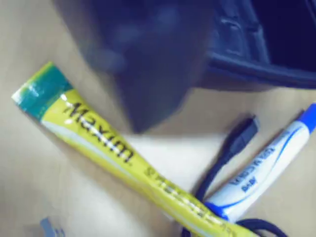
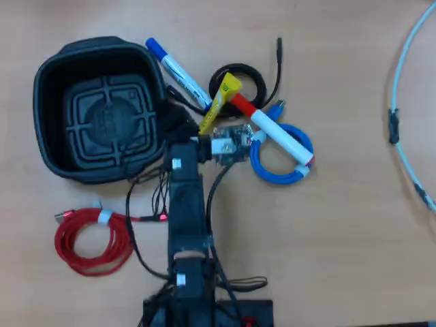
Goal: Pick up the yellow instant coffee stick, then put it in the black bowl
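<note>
1. The yellow instant coffee stick lies flat on the tabletop, its green end toward the upper left of the wrist view; in the overhead view it rests beside the black bowl, outside it.
2. The end effector hangs over the stick as a dark blur; I cannot tell whether its jaws are spread or pressed together.
3. A blue-capped marker lies just right of the stick, with a black cable between them.
4. In the overhead view, a red-capped marker crosses a blue cable coil, and a red cable coil sits below the bowl.
</note>
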Available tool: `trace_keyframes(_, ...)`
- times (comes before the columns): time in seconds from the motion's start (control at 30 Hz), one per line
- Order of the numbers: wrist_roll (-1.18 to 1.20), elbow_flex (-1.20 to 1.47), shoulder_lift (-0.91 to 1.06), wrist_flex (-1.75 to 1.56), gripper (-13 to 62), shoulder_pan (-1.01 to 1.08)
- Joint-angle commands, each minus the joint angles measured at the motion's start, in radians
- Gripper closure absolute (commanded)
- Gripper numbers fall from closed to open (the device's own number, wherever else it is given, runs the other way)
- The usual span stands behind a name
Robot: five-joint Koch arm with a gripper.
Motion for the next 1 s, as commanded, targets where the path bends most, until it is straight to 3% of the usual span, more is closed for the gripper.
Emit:
trace_keyframes(0.0,-0.031,-0.118,-0.008,0.011,-3.0,0.025)
trace_keyframes(0.53,-0.026,-0.115,-0.011,0.055,-3.0,0.158)
trace_keyframes(0.97,-0.124,-0.176,-0.173,0.018,-3.1,0.133)
